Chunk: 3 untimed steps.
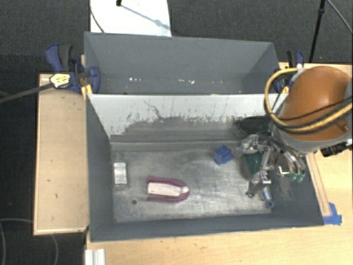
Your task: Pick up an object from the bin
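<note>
My gripper (260, 185) hangs low over the right end of the bin floor, under the orange-covered wrist. A dark green thing (252, 163) lies just to its upper left, partly hidden by the gripper's metal parts. A small blue block (223, 155) sits a little further left, apart from the gripper. I see nothing clearly held.
A purple and white oblong thing (167, 190) lies near the front of the floor, left of centre. A small pale silvery block (120, 173) stands by the left wall. The arm and its cables cover the bin's right wall.
</note>
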{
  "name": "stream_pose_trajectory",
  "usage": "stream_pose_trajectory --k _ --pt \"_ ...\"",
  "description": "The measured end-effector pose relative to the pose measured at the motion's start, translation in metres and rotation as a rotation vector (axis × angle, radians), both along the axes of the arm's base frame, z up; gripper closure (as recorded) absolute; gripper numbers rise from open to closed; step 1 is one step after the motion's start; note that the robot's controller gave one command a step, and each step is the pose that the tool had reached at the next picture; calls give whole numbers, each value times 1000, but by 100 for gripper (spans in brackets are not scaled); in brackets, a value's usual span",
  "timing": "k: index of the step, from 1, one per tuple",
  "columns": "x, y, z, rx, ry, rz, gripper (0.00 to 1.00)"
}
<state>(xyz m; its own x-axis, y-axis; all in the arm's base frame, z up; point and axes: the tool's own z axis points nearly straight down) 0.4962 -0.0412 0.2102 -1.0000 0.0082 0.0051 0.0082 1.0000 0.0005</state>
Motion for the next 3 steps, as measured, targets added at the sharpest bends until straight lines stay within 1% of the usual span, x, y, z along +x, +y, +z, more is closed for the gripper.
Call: stream_pose_trajectory --k 1,2,3 --pt "41 21 -22 0 -10 -177 0" --pt "87 6 -133 -1 -4 -350 0" --pt "88 5 -129 -2 -8 -345 100"
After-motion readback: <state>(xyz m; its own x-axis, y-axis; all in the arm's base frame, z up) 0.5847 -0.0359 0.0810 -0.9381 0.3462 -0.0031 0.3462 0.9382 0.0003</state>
